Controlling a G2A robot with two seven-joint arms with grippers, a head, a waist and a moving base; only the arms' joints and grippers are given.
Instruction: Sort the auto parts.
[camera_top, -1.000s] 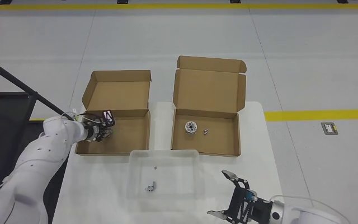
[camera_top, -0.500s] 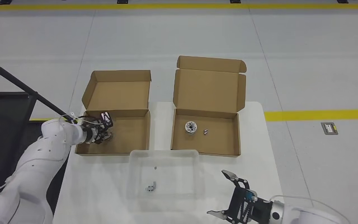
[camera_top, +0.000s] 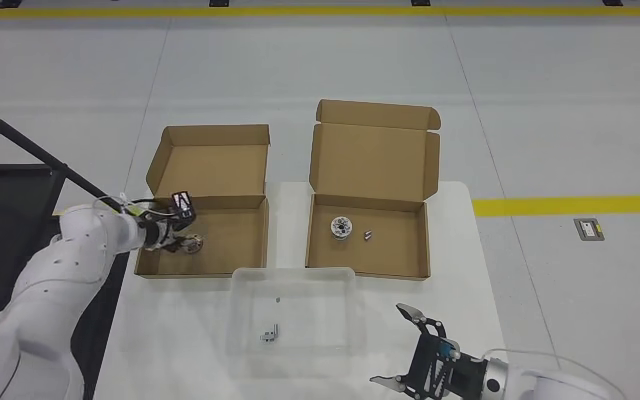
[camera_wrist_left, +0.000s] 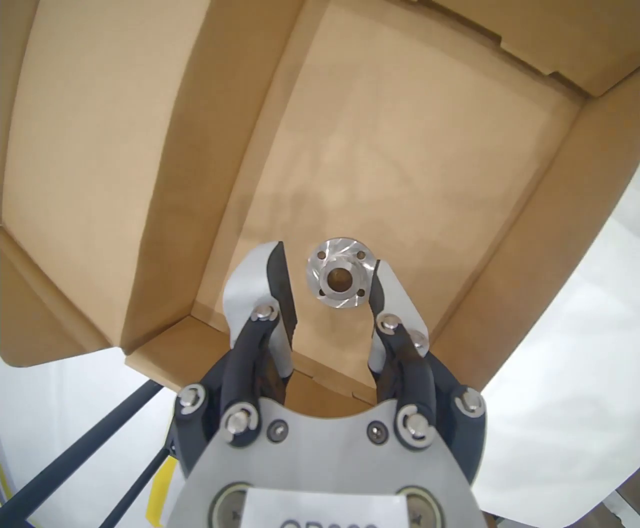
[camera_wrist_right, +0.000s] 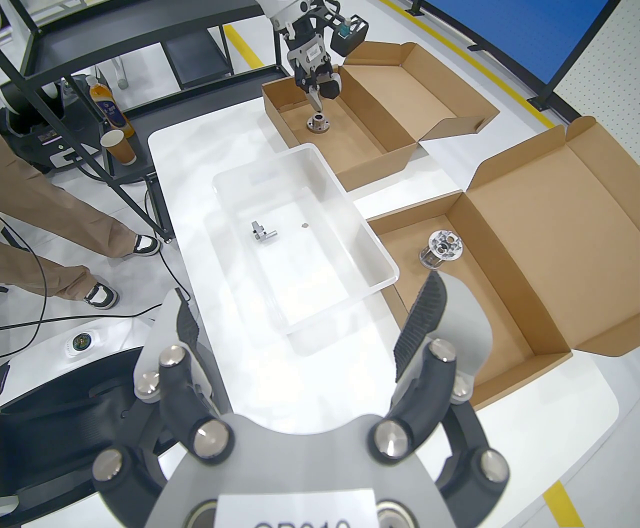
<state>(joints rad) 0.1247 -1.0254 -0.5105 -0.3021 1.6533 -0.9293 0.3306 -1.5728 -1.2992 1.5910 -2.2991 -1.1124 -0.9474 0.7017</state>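
Left end effector (camera_wrist_left: 327, 262) hovers over the left box (camera_top: 215, 250), jaws part-open above the metal flange (camera_wrist_left: 341, 280), which lies flat on the box floor; it grips nothing. The fingers are well above the flange, not touching it. Left arm bends in over the box's outer wall, wrist angled down. Right end effector (camera_wrist_right: 310, 300) hovers wide open and empty over the counter (camera_top: 465, 300) near the clear tray (camera_top: 300, 290).

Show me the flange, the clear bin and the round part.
flange (camera_wrist_left: 345, 252), left wrist view, top face.
clear bin (camera_top: 295, 269), top view, far rim.
round part (camera_top: 342, 227), top view, its top.
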